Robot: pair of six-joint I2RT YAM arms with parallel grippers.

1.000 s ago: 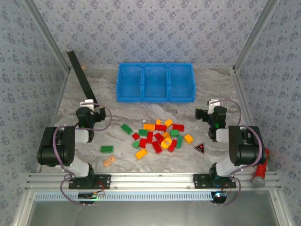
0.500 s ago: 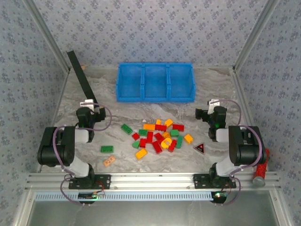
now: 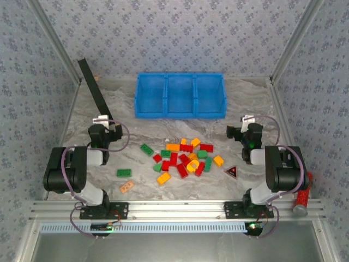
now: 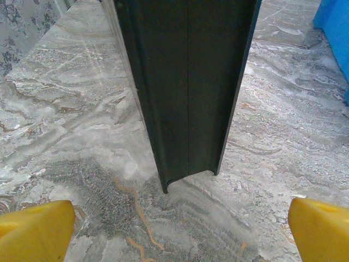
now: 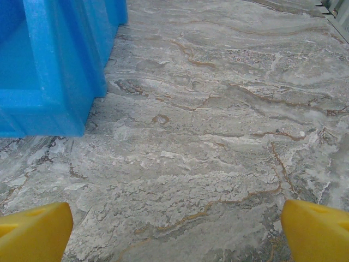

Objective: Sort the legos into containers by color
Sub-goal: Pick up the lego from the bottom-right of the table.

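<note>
Operator: Legos (image 3: 182,158) lie in a loose heap at mid-table, red, green and yellow-orange mixed and touching. The blue bin (image 3: 180,113) stands beyond them, and I see nothing in its three compartments. Where do we start?

Observer: Nothing is sorted yet, I'd say. Both hands are free. The left gripper (image 3: 103,124) has its jaws spread wide over bare table and holds nothing. The right gripper (image 3: 245,124) is likewise wide apart and empty, near the bin's right corner.

Operator: Which brick first?

Observer: I'd take the loners. The green brick (image 3: 124,172) near the left arm sits apart from the heap, so the fingers can straddle it cleanly. On the right, the yellow-orange brick (image 3: 218,160) at the heap's edge looks easiest. Come straight down with the jaws across the short side, and fix one colour per compartment from the outset.

Operator: Anything in the way?

Observer: The black bar (image 4: 185,87) leans right in front of the left gripper, its foot on the table (image 4: 82,109). Swing away from it toward the bricks rather than forward. The black triangle (image 3: 232,172) with a red mark lies just beside the heap on the right, and a pale orange flat piece (image 3: 126,186) lies near the green loner. Neither belongs in the bin. Inside the heap, touching neighbours may get dragged along.
</note>
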